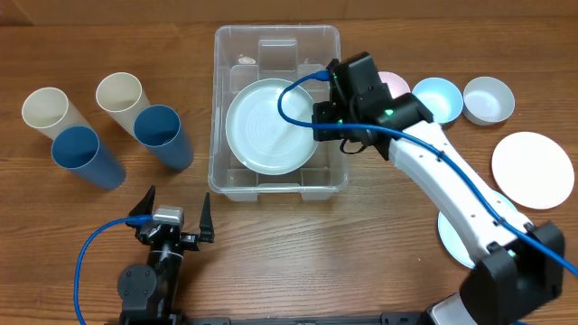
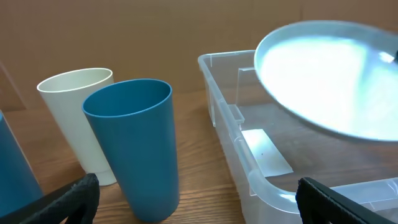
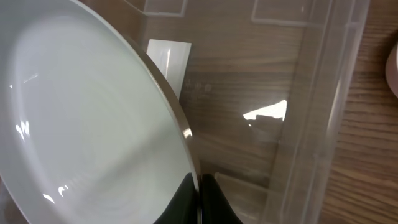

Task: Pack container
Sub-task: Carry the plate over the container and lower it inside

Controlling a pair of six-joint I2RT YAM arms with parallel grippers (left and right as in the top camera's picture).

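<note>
R gripper point(image 3: 200, 198) pinching plate point(image 3: 93, 124), clear rect. container point(image 1: 233, 54), white label point(image 3: 169, 59)

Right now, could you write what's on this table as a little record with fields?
container: large clear rectangular plastic bin, table centre
plate: pale round plate, tilted above the bin
right fingers: shut on the plate's rim
left fingers: open, empty
cups: two cream cups, two blue cups, upright, left of bin
bowls: pink bowl, pale blue bowl, white bowl, right of bin
</note>
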